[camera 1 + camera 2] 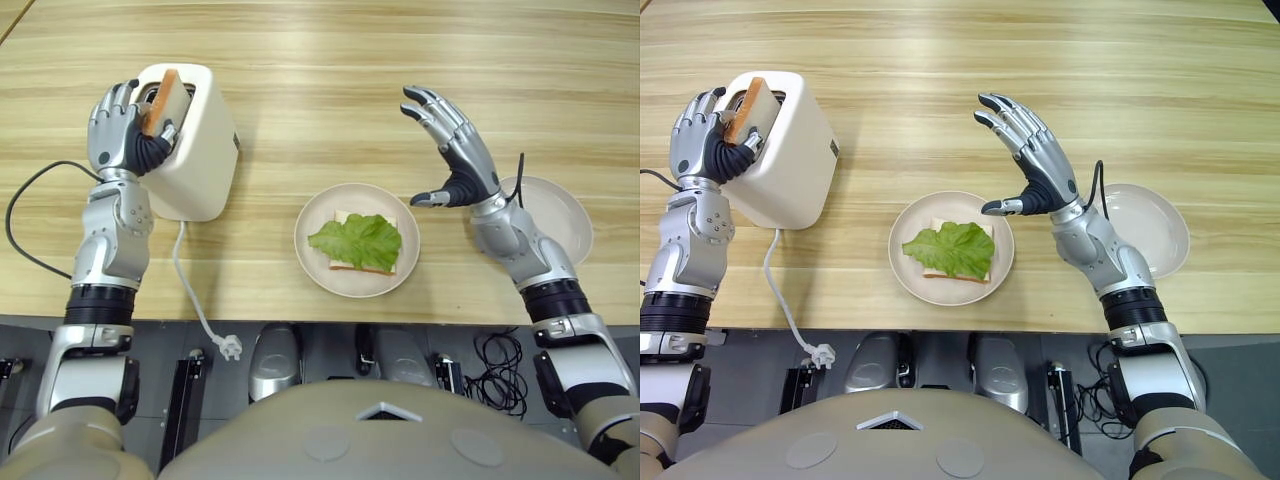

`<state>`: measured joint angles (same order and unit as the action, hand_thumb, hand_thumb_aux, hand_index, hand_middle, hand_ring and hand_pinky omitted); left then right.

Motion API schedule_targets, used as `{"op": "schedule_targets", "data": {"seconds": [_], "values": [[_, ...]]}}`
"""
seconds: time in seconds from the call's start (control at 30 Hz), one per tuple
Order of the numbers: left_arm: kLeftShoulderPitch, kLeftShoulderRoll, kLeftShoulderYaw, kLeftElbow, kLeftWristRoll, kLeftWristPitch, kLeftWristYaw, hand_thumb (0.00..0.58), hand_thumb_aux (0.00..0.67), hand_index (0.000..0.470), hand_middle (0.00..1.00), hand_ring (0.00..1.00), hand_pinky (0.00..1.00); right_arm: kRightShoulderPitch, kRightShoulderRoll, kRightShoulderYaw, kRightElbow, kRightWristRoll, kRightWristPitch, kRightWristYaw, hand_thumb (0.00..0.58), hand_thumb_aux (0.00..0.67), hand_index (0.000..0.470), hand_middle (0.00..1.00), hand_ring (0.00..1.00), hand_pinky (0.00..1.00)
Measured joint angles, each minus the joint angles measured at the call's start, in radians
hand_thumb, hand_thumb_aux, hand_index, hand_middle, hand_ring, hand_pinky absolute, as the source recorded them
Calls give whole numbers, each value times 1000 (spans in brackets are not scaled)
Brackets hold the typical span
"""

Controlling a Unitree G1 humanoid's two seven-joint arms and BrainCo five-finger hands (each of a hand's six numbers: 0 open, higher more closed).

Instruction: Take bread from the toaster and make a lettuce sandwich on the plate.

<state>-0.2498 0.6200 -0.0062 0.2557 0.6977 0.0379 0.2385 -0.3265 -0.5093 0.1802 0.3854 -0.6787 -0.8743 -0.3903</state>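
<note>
- Setting: a robotics test bench laid out as a kitchen counter.
- Pale wood-grain table (400,60): carries a cream toaster (195,150), a plate (304,248) and a second dish (560,225).
- Toaster's white cord (177,268): ends in a plug (230,348) lying loose past the table's near edge.
- Below that edge: a grey surface with coiled black cables (498,372) and silver-and-black devices (275,360).

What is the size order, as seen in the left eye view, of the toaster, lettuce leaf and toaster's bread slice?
1. toaster
2. lettuce leaf
3. bread slice, its visible part only
</note>
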Motion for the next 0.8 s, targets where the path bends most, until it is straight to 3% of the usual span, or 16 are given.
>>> {"op": "schedule_targets", "data": {"seconds": [0.07, 0.1, 0.13, 0.57, 0.8], "values": [[0, -3, 1, -17, 1, -7, 24, 580, 670, 460, 0, 0, 0, -5, 6, 0, 5, -8, 0, -5, 0, 0, 0, 0, 0, 0], [-1, -3, 3, -33, 1, -11, 32, 580, 670, 460, 463, 463, 463, -7, 8, 0, 8, -10, 0, -7, 0, 0, 0, 0, 0, 0], [-3, -3, 7, -49, 0, -15, 37, 580, 670, 460, 1000, 1000, 1000, -10, 11, 0, 9, -11, 0, -8, 0, 0, 0, 0, 0, 0], [-19, -3, 84, -421, -4, -66, 32, 580, 670, 460, 1000, 1000, 1000, -17, 12, -12, 16, -12, 1, -60, 0, 0, 0, 0, 0, 0], [-55, -97, 35, -519, -242, -124, -184, 580, 670, 460, 1000, 1000, 1000, -11, -12, -62, -54, -18, -30, -119, 0, 0, 0, 0, 0, 0]]}}
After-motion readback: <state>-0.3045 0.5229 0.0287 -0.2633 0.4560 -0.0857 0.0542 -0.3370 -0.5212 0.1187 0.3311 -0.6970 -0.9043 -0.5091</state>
